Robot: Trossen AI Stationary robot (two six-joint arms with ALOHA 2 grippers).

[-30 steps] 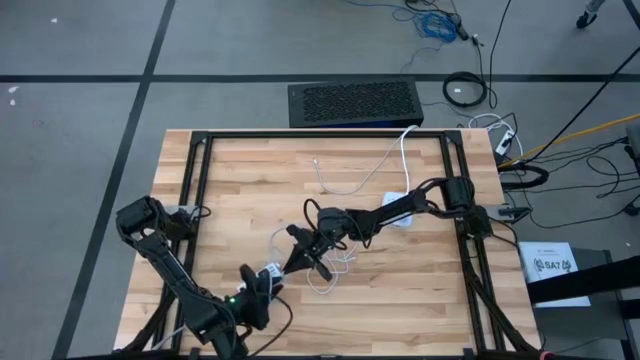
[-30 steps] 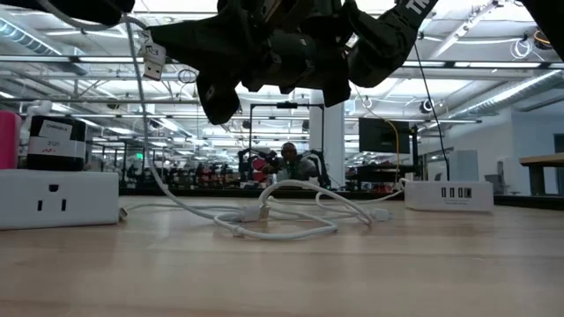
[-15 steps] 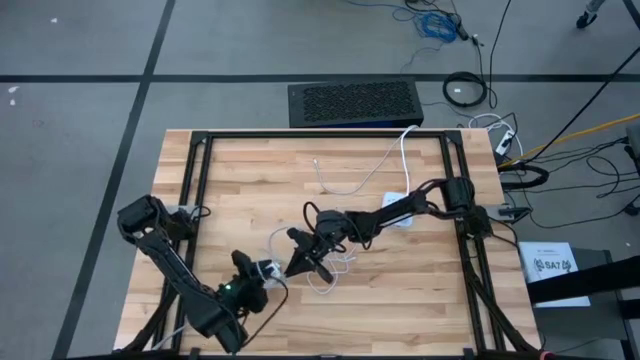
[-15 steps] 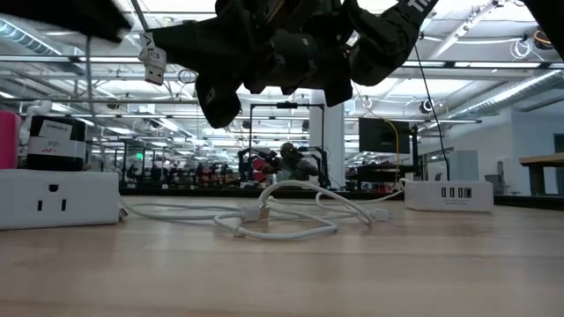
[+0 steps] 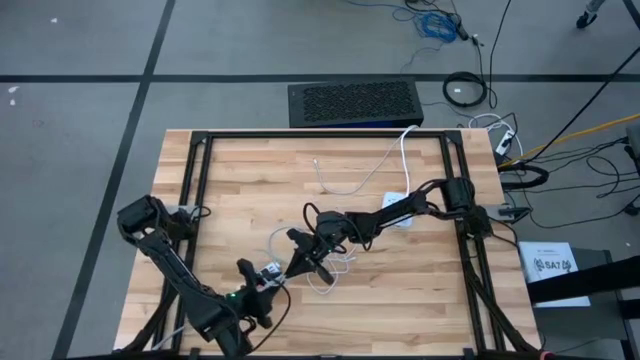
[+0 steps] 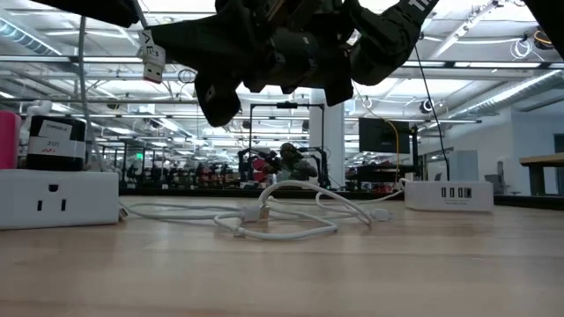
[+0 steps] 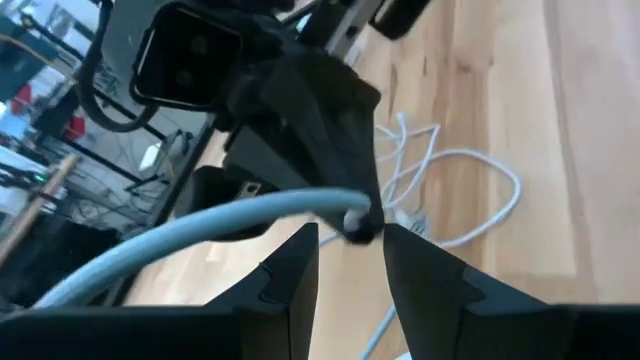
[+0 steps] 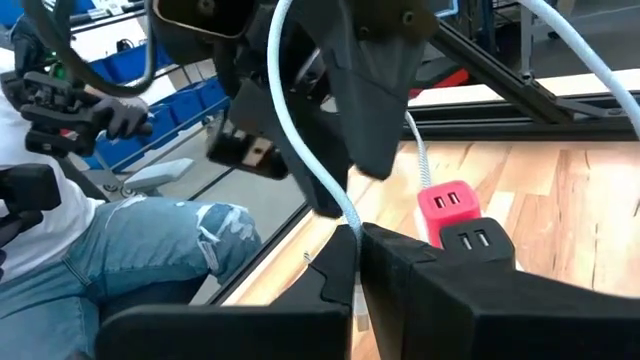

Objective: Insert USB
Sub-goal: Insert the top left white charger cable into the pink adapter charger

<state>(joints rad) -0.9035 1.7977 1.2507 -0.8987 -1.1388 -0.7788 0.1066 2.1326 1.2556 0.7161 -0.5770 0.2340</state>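
The white USB cable (image 5: 300,255) is pinched above mid-table in the fully closed right gripper (image 5: 297,260), the left gripper (image 7: 350,235) set part-open and empty beside the plug (image 6: 152,60), which could be twisted off line if both pull

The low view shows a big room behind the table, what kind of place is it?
Probably a robot lab or workshop: long ceiling strip lights, a seated person among equipment, and a white USB charging hub on the wooden table.
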